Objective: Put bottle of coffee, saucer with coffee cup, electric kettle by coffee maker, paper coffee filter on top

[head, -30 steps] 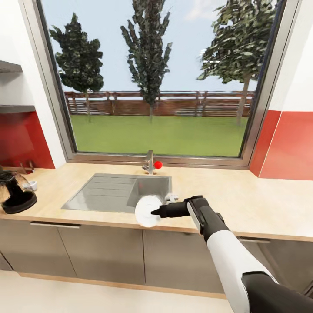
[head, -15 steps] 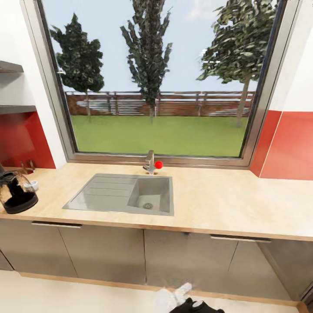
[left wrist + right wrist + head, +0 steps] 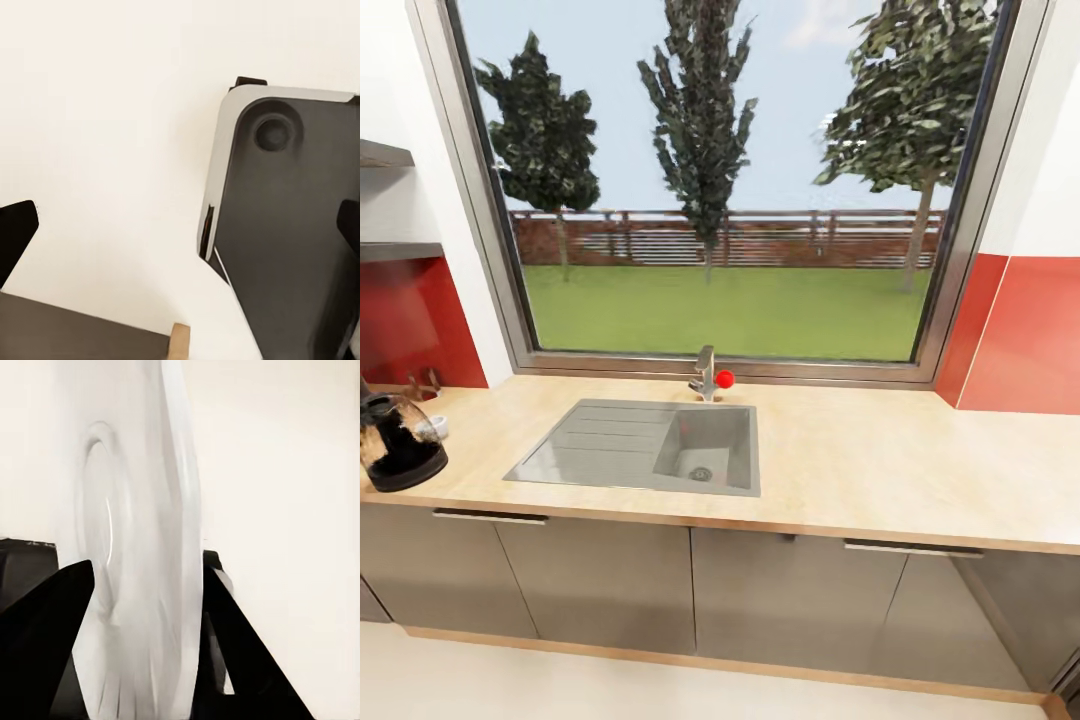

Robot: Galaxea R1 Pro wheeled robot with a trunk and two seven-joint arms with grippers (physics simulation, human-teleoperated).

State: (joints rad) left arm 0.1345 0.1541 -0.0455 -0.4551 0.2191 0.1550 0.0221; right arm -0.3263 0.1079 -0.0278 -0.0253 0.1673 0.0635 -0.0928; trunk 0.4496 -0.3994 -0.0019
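Wide window (image 3: 720,180) over a wooden countertop (image 3: 880,470), trees, fence and lawn outside. Steel sink (image 3: 645,445) set in, tap (image 3: 705,373) behind. Grey cabinets (image 3: 660,590) below, pale floor (image 3: 560,690). Red wall panels (image 3: 1020,335) either side, shelves (image 3: 385,200) far left.

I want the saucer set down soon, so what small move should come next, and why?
Probably roll the base leftward along the light wooden countertop. The right gripper pinches the white round saucer between its dark fingers, so the load seems secure. The glass coffee maker carafe, beside which the saucer belongs, sits at the counter's far left, cut off by the head view's edge and well away from the steel sink.
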